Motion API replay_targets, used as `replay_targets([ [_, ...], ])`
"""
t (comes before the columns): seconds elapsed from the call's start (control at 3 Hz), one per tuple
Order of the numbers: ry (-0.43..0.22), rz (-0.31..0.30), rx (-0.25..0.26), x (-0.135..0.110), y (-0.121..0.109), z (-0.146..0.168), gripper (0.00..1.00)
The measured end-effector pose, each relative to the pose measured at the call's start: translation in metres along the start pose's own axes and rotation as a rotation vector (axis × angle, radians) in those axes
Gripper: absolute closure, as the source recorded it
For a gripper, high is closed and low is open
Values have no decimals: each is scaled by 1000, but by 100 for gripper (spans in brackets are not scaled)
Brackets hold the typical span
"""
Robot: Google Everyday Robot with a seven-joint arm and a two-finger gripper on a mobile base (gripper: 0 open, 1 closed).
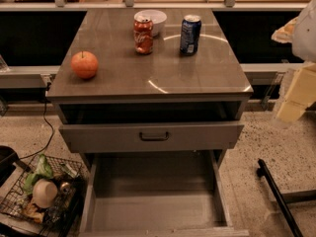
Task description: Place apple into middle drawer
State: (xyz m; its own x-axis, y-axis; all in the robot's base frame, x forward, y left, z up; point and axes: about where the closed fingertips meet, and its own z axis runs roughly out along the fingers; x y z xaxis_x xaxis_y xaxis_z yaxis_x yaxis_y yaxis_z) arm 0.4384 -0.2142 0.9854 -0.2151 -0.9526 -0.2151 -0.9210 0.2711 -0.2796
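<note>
The apple [84,64] is round and red-orange and sits on the left side of the grey cabinet top [163,68]. The middle drawer [153,204] is pulled far out at the bottom and shows a bare grey floor with nothing in it. My gripper [292,105] is a pale blurred shape at the right edge, off the cabinet's right side, about level with the top and far from the apple. It holds nothing that I can see.
A red soda can [143,35], a blue can [190,34] and a white bowl [151,19] stand at the back of the top. A drawer front with a dark handle [154,136] sits slightly open above. A wire basket of clutter [42,191] is on the floor at left, and a black bar [279,196] at right.
</note>
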Motion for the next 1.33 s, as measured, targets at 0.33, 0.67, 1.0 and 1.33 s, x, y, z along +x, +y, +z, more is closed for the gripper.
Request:
replay_targets([
  [0.33, -6, 1, 6, -1, -1, 0, 0],
  [0.67, -53, 8, 27, -12, -11, 9, 0],
  [1.0, -239, 35, 58, -49, -38, 41, 0],
  [1.33, -434, 69, 80, -76, -62, 66, 0],
])
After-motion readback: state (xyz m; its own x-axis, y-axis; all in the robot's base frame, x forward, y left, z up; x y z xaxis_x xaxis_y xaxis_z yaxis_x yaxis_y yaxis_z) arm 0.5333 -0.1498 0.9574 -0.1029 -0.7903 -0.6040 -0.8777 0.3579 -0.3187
